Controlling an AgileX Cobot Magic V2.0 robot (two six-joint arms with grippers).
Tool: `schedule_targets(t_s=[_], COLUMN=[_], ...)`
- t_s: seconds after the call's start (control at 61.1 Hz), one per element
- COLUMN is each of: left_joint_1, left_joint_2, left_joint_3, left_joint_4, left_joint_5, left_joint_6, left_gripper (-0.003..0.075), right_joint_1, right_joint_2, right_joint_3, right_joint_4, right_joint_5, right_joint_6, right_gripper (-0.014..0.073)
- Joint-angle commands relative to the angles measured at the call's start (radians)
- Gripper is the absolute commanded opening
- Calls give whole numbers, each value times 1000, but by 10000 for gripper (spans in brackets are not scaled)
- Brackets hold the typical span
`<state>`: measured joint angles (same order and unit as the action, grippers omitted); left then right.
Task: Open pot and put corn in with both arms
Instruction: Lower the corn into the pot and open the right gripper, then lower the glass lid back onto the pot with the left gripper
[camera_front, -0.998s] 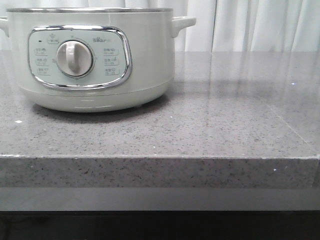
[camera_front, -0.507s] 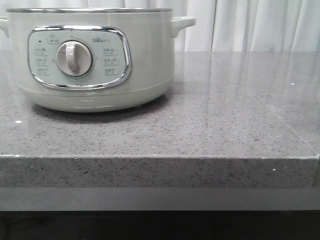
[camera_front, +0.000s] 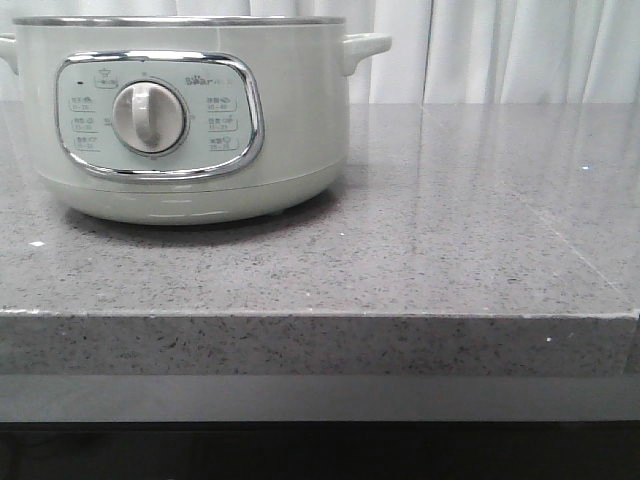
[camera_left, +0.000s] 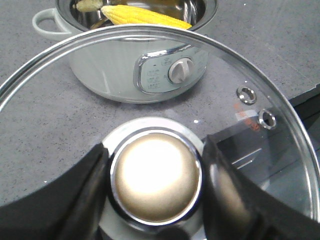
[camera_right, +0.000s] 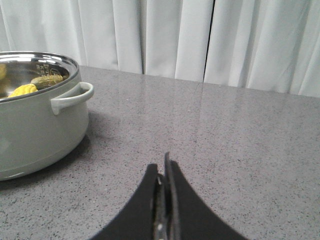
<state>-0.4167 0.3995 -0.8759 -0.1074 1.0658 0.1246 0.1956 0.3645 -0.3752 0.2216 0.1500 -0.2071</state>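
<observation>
The left gripper (camera_left: 156, 200) gripped the glass lid (camera_left: 250, 100) by its knob (camera_left: 156, 181); corn (camera_left: 145, 16) lay inside the open pot (camera_front: 190, 120). The right gripper (camera_right: 165, 200) had its jaws clenched, empty, above the counter (camera_right: 240, 140).

Pale-green pot (camera_front: 190, 120); yellow corn (camera_left: 145, 17)

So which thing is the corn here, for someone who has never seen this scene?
Find the pale-green pot on the grey counter. Its lid is off, in the left gripper. The corn lies inside: bright yellow and long.
</observation>
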Motion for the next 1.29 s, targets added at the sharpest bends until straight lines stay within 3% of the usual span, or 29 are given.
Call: schedule_targets(t_s=[0.0,0.164,0.491,0.851,1.276], left_joint_1=[-5,-5,-5,-5,-5], left_joint_2=[79,293,774,1258,1332], left_joint_3=[-66,-212,-661,-1176,-1206], left_joint_4=[-22,-22,-16,-16,-32], left_joint_5=[-154,-157,-149,38,11], left_joint_6=[-4,0,7,8,8], left_gripper=[148,148,148,148,148], right_joint_1=[-4,-4,-4,-4,-4], right_joint_2=[-6,-6,-6,-6,-6], right_joint_3=[-21,-21,-21,-21,-21], right_joint_4=[-7,-7,-7,-7,-7], right_joint_5=[-87,-86,-85,-85,-85], right_joint_6=[-9,-9,-9,-9,-9], right_gripper=[-69,-69,-69,-69,-69])
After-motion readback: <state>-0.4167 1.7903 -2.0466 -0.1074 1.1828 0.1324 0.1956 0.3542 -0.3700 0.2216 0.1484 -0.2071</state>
